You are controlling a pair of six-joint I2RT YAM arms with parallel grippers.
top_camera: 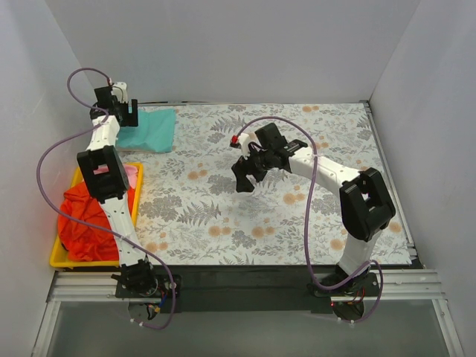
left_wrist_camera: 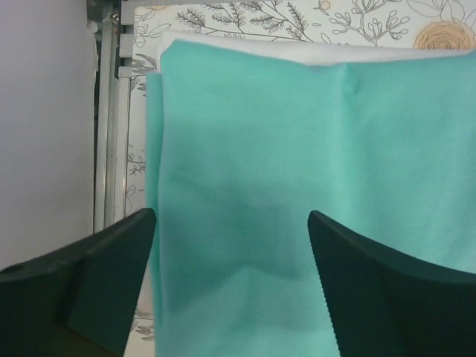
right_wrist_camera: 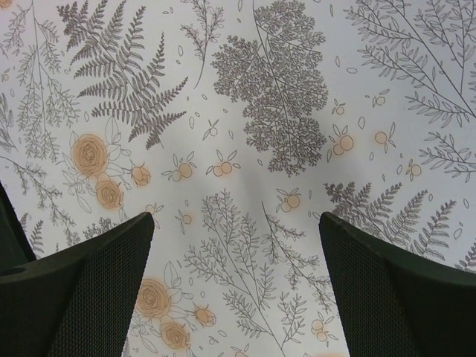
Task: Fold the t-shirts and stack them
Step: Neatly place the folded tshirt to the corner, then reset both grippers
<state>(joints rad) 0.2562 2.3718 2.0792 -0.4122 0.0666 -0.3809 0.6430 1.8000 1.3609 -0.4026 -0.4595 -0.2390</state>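
Stack status: teal-green t-shirt [top_camera: 152, 130] lies folded at far-left corner of desk [top_camera: 223, 230], on top of white t-shirt [left_wrist_camera: 297, 50]; white shows only as a thin rim past the teal edge in left wrist view. Left pincer [top_camera: 125, 113] hovers directly over that stack, jaws wide apart, nothing betw. them; fingers [left_wrist_camera: 97, 290] frame teal cloth, no contact visible. Right pincer [top_camera: 245, 178] hangs over mid-desk, also spread wide & empty, w/ only grey floral tablecloth [right_wrist_camera: 268, 111] under it. To do: orange-red t-shirt [top_camera: 85, 223], bunched & unfolded in yellow tray [top_camera: 53, 259] at near-left edge; pink t-shirt [top_camera: 132, 175] peeks out at tray's far end, mostly hidden by left arm. Est. progress approx. half, 2 of 4 stacked. Key relation for next move (judgement): tray lies on near side of left pincer, down the left edge, long axis running near–far, roughly parallel to left arm, whose links pass right above it. Right pincer is well apart from tray, open desk betw. So left arm is the nearer one for the pick; it would need to pull back toward its base & drop into tray. Orange-red is most exposed, so prob. next. Risk: pink may drag out w/ it if tangled; cannot tell from these views.
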